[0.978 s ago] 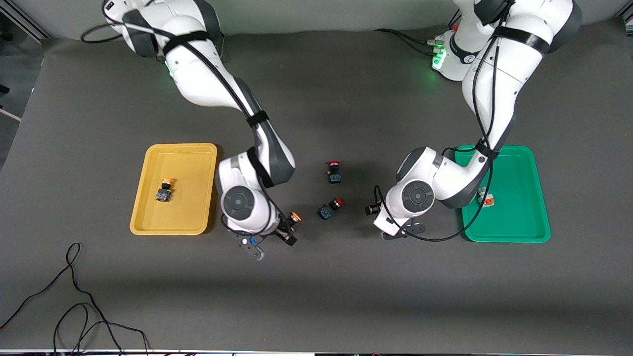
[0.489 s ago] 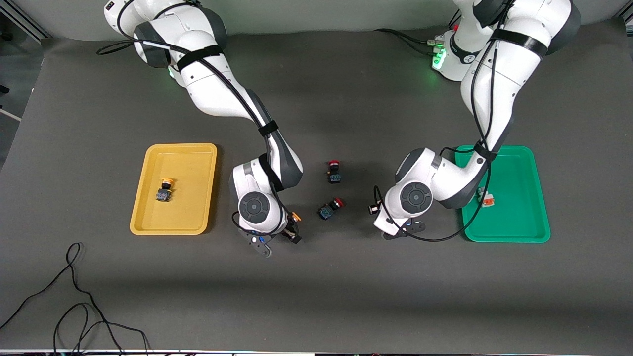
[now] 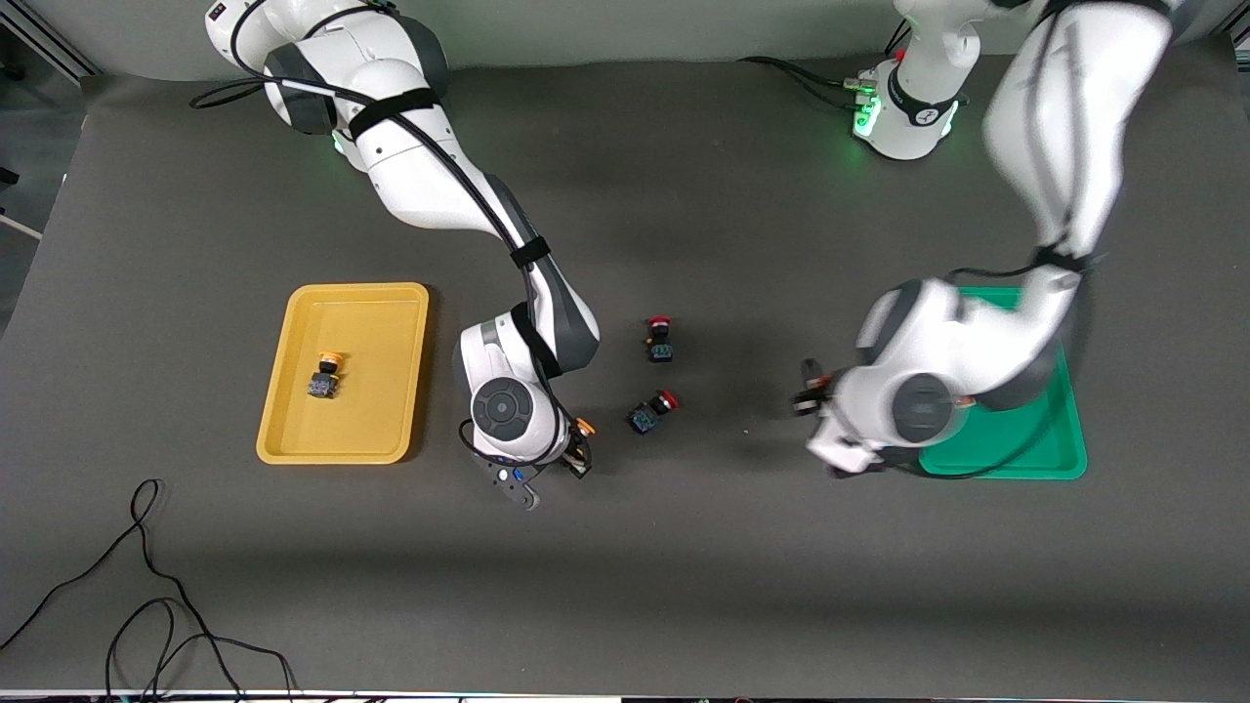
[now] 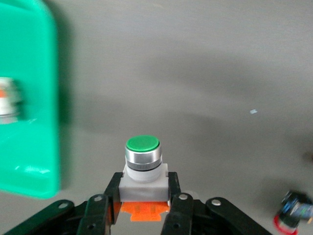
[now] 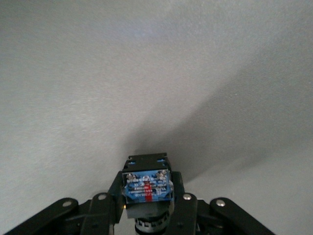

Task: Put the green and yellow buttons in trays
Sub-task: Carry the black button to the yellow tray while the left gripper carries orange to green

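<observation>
— Left gripper — what has it got?

— Its two black fingers squeeze the grey sides of a green button with an orange block under it. It hangs over the dark table, just beside the green tray.

— And the right gripper?

— It sits low at the table, between the yellow tray and two little red-capped switches. Its fingers press both sides of a yellow button — a black one with a blue base.

— Where are the other buttons?

— One yellow button lies in the yellow tray. A second grey button lies in the green tray, shown in the left wrist view.

— Anything else?

— A black cable curls on the table at the right arm's end, nearer to the front camera than the yellow tray.
</observation>
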